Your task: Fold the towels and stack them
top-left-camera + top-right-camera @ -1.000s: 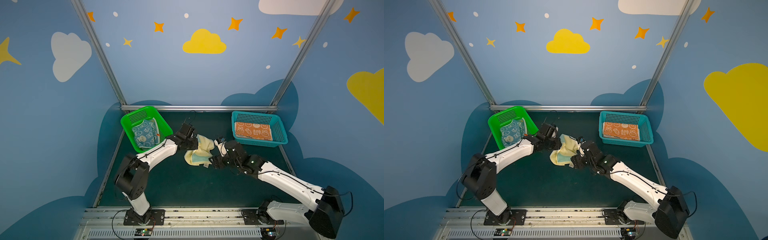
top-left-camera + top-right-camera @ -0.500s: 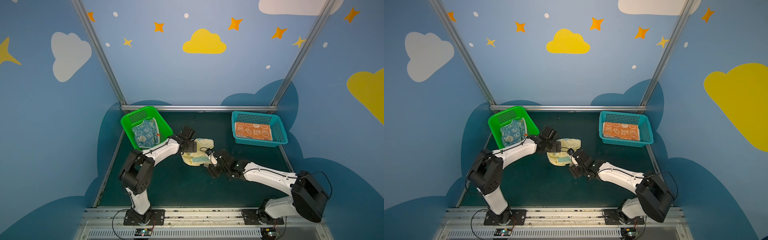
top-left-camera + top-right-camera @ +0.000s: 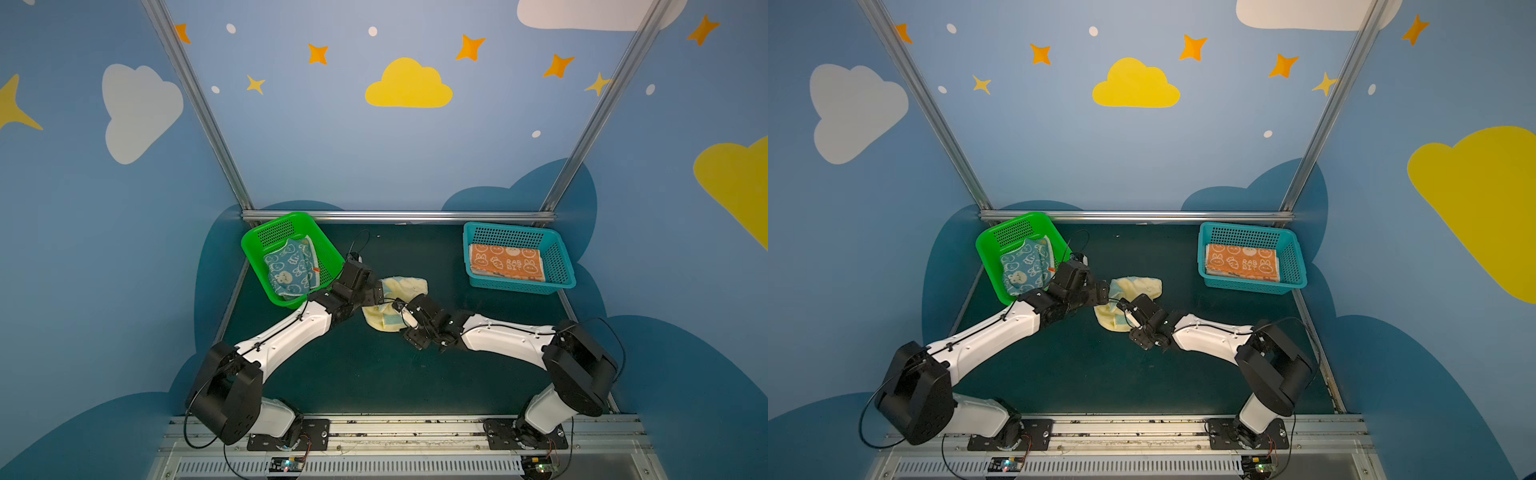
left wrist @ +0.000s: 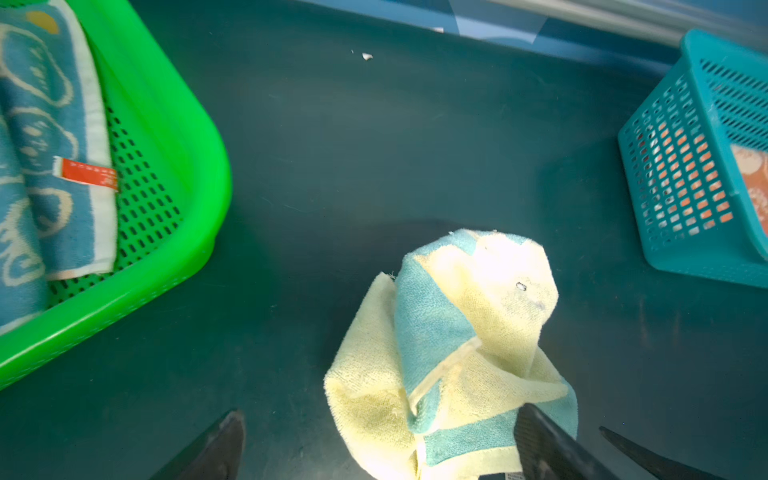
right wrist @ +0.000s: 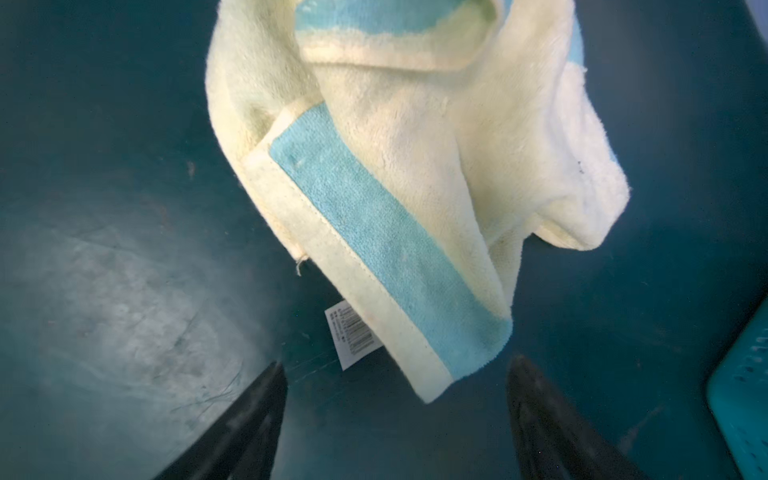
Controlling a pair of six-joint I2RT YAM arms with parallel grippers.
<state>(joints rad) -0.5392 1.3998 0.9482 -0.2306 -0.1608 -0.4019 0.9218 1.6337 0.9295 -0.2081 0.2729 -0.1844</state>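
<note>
A pale yellow towel (image 3: 409,286) (image 3: 1139,286) with light blue stripes lies crumpled on the dark green table, between my two grippers. My left gripper (image 3: 372,292) (image 3: 1104,291) is open at the towel's left edge. In the left wrist view the towel (image 4: 457,332) lies partly between the spread jaws of the left gripper (image 4: 380,415). My right gripper (image 3: 402,309) (image 3: 1126,311) is open, just short of the towel's near corner and white label. In the right wrist view nothing lies between the jaws of the right gripper (image 5: 397,365), and the towel (image 5: 415,145) is just beyond them. A blue towel (image 3: 291,268) lies rumpled in the green basket. An orange towel (image 3: 505,262) lies folded in the teal basket.
The green basket (image 3: 274,220) stands at the back left, close behind my left wrist. The teal basket (image 3: 507,226) stands at the back right. An aluminium rail (image 3: 399,216) bounds the table's back edge, and blue walls close in both sides.
My left gripper has opened and let go of the yellow towel, which has dropped into a lower heap on the table. My right arm has lowered towards the towel.
</note>
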